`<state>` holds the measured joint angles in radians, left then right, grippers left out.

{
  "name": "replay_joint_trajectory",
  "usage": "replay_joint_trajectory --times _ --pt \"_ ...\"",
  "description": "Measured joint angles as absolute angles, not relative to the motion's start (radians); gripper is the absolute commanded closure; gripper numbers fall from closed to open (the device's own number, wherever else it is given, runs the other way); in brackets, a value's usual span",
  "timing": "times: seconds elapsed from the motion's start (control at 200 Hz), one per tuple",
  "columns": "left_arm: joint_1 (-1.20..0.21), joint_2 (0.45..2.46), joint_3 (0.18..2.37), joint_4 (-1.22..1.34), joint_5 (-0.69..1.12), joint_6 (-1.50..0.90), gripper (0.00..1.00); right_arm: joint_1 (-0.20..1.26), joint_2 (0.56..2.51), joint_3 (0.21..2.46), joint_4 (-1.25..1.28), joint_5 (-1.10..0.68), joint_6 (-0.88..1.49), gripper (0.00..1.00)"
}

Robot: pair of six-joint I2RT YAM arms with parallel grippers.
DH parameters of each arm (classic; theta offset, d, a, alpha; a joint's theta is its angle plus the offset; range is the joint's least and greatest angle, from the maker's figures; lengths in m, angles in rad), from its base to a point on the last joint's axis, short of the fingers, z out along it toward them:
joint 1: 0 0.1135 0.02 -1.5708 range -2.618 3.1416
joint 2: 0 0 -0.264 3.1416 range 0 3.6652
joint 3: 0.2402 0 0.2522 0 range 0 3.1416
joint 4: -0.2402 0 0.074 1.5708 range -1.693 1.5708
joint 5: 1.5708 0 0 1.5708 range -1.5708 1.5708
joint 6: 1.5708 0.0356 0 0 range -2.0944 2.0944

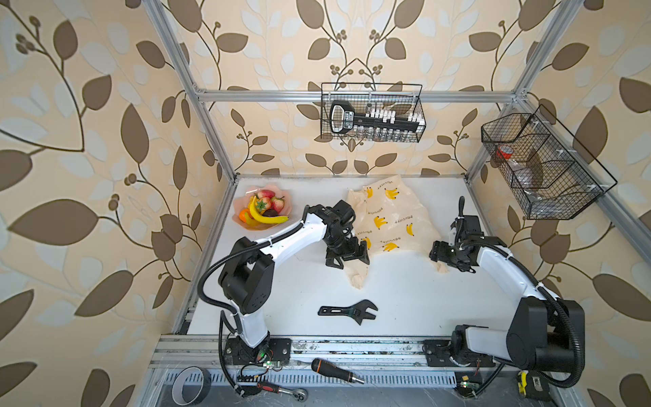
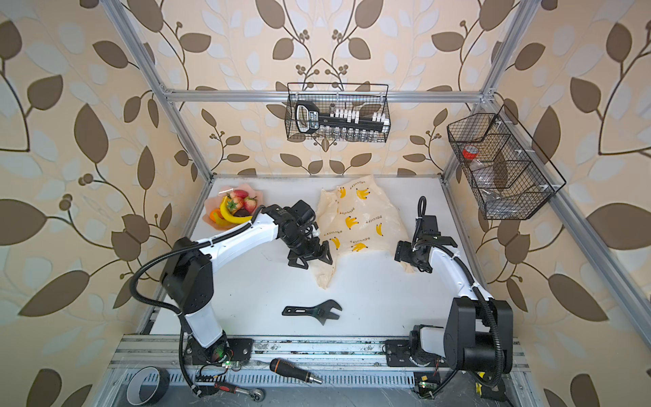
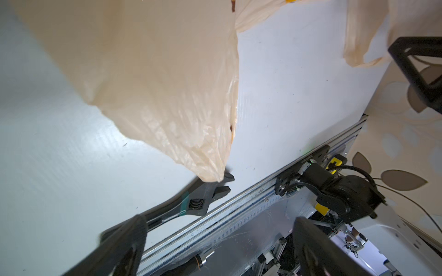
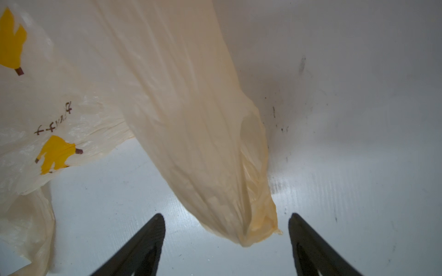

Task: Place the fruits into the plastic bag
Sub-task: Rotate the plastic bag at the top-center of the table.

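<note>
Fruits (image 1: 265, 207) sit in a dish (image 1: 286, 198) at the back-left corner of the surface (image 1: 405, 292), bag (image 1: 391, 218) lies mid-back, wrench (image 1: 348, 312) out front of it.

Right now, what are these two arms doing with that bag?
Both arms are at the plastic bag, which lies on the table. The left gripper and right gripper are open, each poised by one of its handle loops, gripping nothing yet. The fruits sit piled in the pink dish.
</note>
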<state>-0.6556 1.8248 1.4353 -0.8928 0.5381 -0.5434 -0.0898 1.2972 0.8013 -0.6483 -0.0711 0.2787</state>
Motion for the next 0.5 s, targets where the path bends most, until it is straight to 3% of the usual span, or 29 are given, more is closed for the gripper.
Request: replay_joint_trajectory --times 0.295,0.5 --pt "-0.630 1.961 1.496 -0.839 0.451 -0.494 0.26 0.043 1.254 0.755 -0.587 -0.181 0.390 0.30" --pt "-0.490 1.960 1.497 -0.774 0.372 -0.477 0.27 0.186 1.257 0.768 -0.597 -0.259 0.481 0.25"
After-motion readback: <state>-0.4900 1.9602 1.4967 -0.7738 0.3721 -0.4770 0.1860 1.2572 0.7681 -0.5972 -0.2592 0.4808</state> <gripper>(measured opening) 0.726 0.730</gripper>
